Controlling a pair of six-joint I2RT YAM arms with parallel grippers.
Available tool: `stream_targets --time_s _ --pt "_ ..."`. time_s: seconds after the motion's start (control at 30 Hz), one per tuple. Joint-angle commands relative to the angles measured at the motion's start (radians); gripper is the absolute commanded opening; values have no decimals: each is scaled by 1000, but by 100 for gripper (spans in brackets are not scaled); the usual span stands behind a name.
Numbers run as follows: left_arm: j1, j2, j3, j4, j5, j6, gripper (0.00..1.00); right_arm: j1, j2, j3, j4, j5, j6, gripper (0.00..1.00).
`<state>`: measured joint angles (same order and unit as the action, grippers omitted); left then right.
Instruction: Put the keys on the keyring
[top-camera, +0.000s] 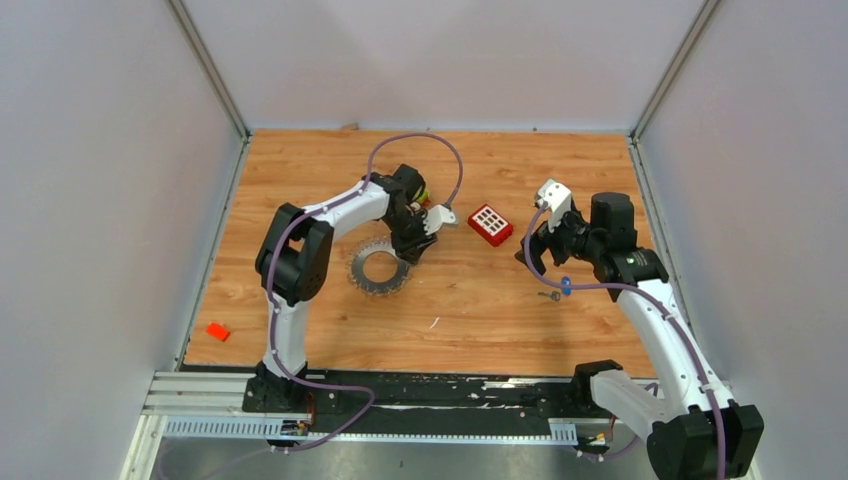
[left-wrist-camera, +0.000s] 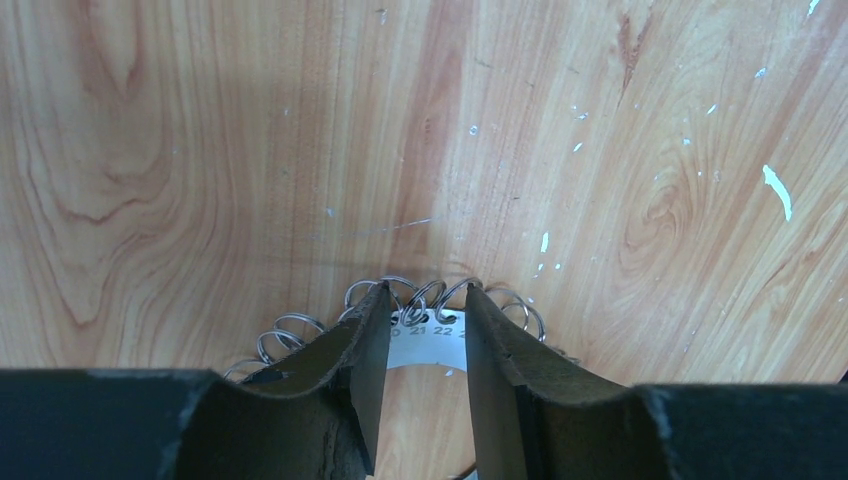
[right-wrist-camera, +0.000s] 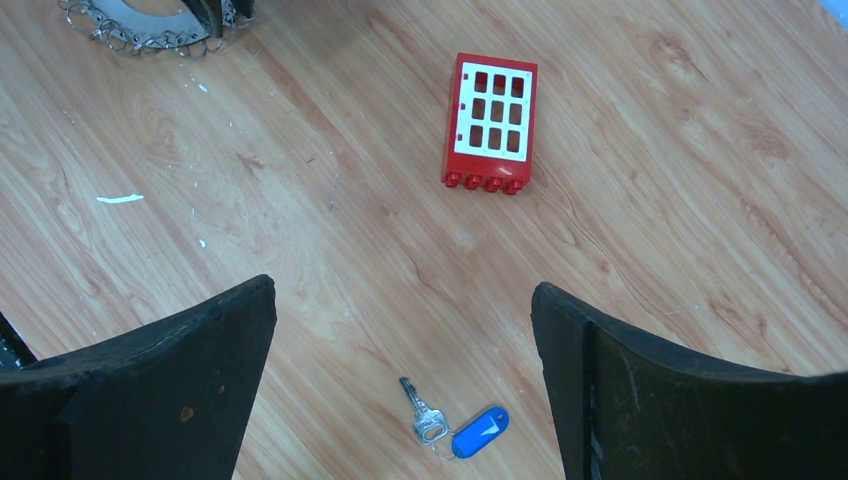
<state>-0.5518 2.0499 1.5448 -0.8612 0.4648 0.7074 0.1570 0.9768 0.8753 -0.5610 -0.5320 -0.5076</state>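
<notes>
At the keyring's (top-camera: 365, 276) far-right rim, the left end effector (left-wrist-camera: 427, 293) straddles the coils, half open and holding nothing.
Right of the keyring, past a red windowed block (right-wrist-camera: 490, 120), the keys (right-wrist-camera: 432, 422) lie on the table (top-camera: 450, 330) under the right end effector (right-wrist-camera: 402, 290), which is wide open and empty.

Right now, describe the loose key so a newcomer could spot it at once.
On the wooden table, look at the right side, nearer the arms than the red block with white squares. By the open right gripper lies a small silver key. It alone is joined to a blue tag.
</notes>
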Motion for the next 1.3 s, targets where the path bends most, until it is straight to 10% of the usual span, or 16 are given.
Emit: stream_targets --time_s 0.0,0.8,1.27 --pt "-16 1 -18 -13 5 34 40 7 -1 14 5 0 -18 100" --pt "-44 -179 -85 43 -25 21 1 17 17 20 -10 1 -25 100" --pt "-34 -234 -239 279 177 -109 4 61 44 26 -10 25 -27 100"
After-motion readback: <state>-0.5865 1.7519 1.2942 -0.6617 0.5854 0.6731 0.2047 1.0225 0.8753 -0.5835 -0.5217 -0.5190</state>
